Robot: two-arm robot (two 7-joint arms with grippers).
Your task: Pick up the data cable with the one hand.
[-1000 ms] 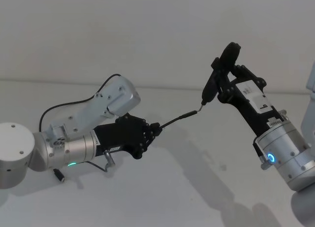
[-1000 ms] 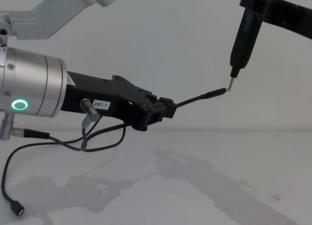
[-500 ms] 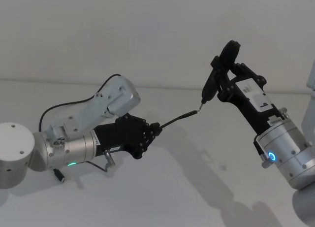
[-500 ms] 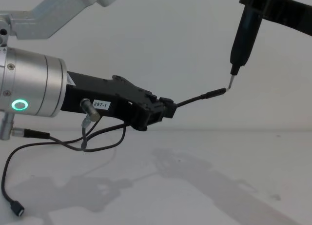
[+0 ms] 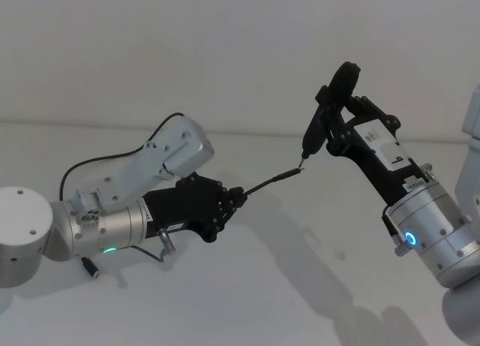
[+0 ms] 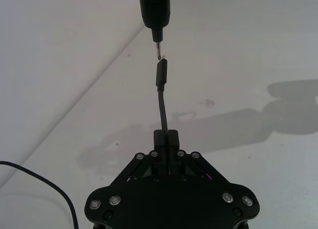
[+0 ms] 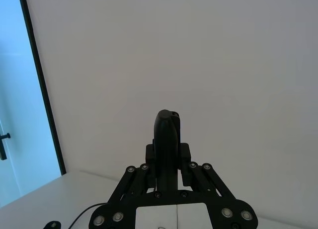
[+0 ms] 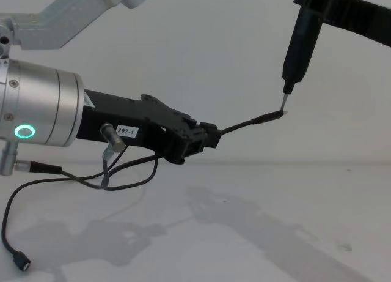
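The thin black flexible data cable [image 5: 264,184], ending in a slim metal-tipped plug, juts mid-air from the black angular left gripper [image 5: 238,196], which pinches it tight. The plug's tip is just beside the black pen-like tool [image 5: 319,124] clamped in the right gripper [image 5: 337,130]. Below lies a bare white tabletop [image 5: 262,286], with a pale wall [image 5: 187,53] behind.

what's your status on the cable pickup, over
Left gripper shut on data cable, held off the table. Right gripper shut on pen tool, metal tip at the cable's plug. Nothing else near the plug.
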